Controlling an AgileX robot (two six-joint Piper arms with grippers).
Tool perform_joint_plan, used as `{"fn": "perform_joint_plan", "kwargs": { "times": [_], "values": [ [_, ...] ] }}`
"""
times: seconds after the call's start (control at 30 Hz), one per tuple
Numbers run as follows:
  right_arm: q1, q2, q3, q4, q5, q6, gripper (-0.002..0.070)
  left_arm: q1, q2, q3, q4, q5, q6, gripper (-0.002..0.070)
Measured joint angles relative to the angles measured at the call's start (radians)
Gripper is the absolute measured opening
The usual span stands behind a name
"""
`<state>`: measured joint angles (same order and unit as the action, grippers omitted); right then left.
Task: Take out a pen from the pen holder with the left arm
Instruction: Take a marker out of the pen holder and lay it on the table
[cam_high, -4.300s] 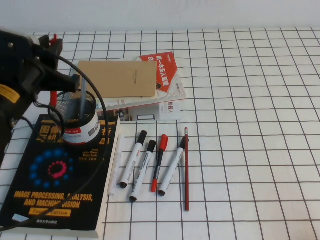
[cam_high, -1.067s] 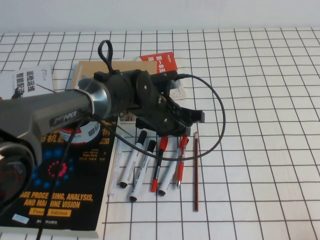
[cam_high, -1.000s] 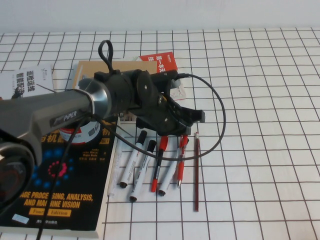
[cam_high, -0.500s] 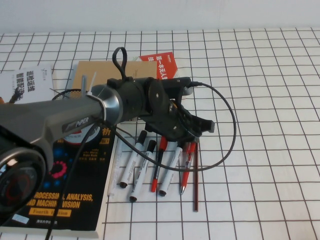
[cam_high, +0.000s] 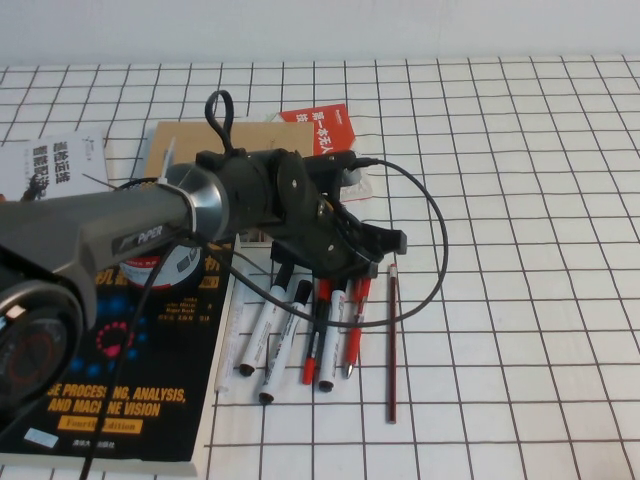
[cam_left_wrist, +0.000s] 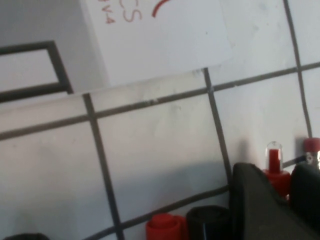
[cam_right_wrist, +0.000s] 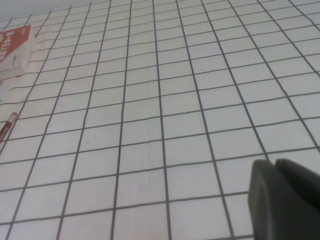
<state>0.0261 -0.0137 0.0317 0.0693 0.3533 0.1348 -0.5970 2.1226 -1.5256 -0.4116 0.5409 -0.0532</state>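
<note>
The black mesh pen holder (cam_high: 160, 262) stands on a black book at the left, mostly hidden behind my left arm, with a pale pen (cam_high: 166, 162) sticking up from it. My left gripper (cam_high: 352, 270) hangs low over the row of markers and is shut on a red pen (cam_high: 355, 330), whose tip points toward the table's near edge. In the left wrist view the red pen's top (cam_left_wrist: 273, 165) sits between the dark fingers (cam_left_wrist: 252, 200). My right gripper (cam_right_wrist: 274, 166) hovers shut over bare grid cloth.
Two black-capped markers (cam_high: 270, 325), a red marker (cam_high: 313, 345) and a white marker (cam_high: 335, 335) lie side by side beside the held pen. A dark red pencil (cam_high: 392, 340) lies to their right. A brown notebook (cam_high: 190, 150) and a red book (cam_high: 325, 125) sit behind.
The left gripper swung from the pen holder to the marker row with the red pen; in the last half second it shifted left, bringing the pen against the white marker.
</note>
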Motion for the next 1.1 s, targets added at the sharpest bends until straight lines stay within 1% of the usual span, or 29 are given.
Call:
{"fn": "perform_joint_plan", "kwargs": {
  "times": [0.27,0.33,0.37,0.4,0.53,0.57,0.63,0.77,0.87,0.93,1.0,1.03,1.1],
  "values": [
    [0.0,0.0,0.0,0.0,0.0,0.0,-0.0016,0.011,0.0,-0.002,0.009,0.009,-0.007,0.0112],
    [0.0,0.0,0.0,0.0,0.0,0.0,-0.0017,0.011,0.0,-0.002,0.009,0.009,-0.005,0.0131],
    [0.0,0.0,0.0,0.0,0.0,0.0,-0.0016,0.011,0.0,-0.002,0.011,0.009,-0.005,0.0153],
    [0.0,0.0,0.0,0.0,0.0,0.0,-0.0017,0.011,0.0,-0.004,0.011,0.009,-0.003,0.0193],
    [0.0,0.0,0.0,0.0,0.0,0.0,-0.0017,0.011,-0.006,-0.006,0.014,0.009,-0.003,0.0389],
    [0.0,0.0,0.0,0.0,0.0,0.0,-0.0017,0.011,-0.01,-0.006,0.017,0.009,-0.003,0.0423],
    [0.0,0.0,0.0,0.0,0.0,0.0,-0.0016,0.011,-0.023,-0.004,0.055,0.008,-0.003,0.0461],
    [0.0,0.0,0.0,0.0,0.0,0.0,-0.0016,-0.001,-0.087,-0.004,0.142,-0.024,-0.003,0.0482],
    [0.0,0.0,0.0,0.0,0.0,0.0,-0.0017,-0.025,-0.167,-0.004,0.198,-0.055,-0.003,0.048],
    [0.0,0.0,0.0,0.0,0.0,0.0,-0.0016,-0.039,-0.22,0.012,0.222,-0.086,-0.001,0.0449],
    [0.0,0.0,0.0,0.0,0.0,0.0,-0.0016,-0.048,-0.285,0.051,0.239,-0.139,-0.001,0.0368],
    [0.0,0.0,0.0,0.0,0.0,0.0,-0.0017,-0.052,-0.319,0.089,0.25,-0.173,0.0,0.0295],
    [0.0,0.0,0.0,0.0,0.0,0.0,-0.0017,-0.058,-0.386,0.166,0.259,-0.245,0.004,0.0179]
  ]
}}
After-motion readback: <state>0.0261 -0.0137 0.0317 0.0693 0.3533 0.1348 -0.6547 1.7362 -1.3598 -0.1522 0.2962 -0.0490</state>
